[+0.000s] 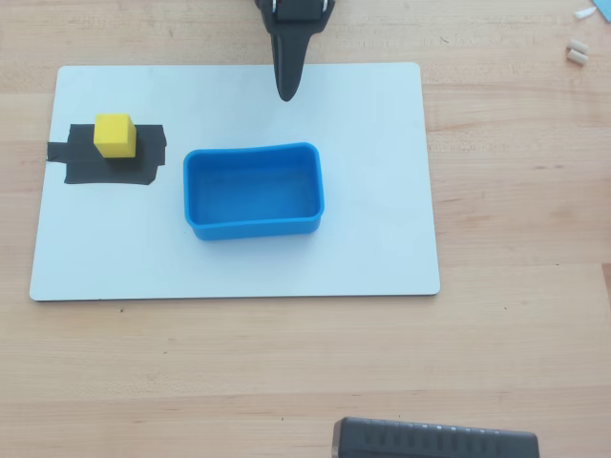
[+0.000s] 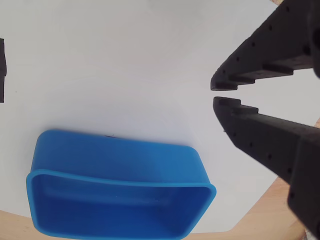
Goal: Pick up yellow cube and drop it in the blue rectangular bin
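The yellow cube (image 1: 114, 135) sits on a black tape patch (image 1: 143, 162) at the left of the white board, far from the gripper. It is out of the wrist view. The blue rectangular bin (image 1: 253, 227) stands empty in the middle of the board and shows in the wrist view (image 2: 115, 155) at the lower left. My gripper (image 1: 286, 92) hangs at the board's far edge, above and slightly right of the bin. In the wrist view the gripper (image 2: 218, 95) comes in from the right with its jaws nearly touching and nothing between them.
The white board (image 1: 382, 191) lies on a wooden table (image 1: 516, 334). A dark ridged object (image 1: 434, 441) sits at the table's near edge. Small white bits (image 1: 577, 52) lie at the top right. The tape's edge (image 2: 2, 70) shows at the wrist view's left border.
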`<action>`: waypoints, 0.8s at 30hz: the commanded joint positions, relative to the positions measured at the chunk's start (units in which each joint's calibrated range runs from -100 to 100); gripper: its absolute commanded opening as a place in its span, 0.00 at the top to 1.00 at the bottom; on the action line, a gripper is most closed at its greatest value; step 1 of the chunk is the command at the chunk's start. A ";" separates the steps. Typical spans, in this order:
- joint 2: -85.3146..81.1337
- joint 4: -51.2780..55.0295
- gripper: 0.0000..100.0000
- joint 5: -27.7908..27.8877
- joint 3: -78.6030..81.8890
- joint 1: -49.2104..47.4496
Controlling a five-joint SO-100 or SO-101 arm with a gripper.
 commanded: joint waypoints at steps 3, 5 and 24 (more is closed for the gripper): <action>-1.26 0.10 1.00 -0.10 -0.08 -0.32; -1.26 0.10 1.00 -0.10 -0.08 -0.32; 12.68 4.64 1.00 0.78 -21.08 2.17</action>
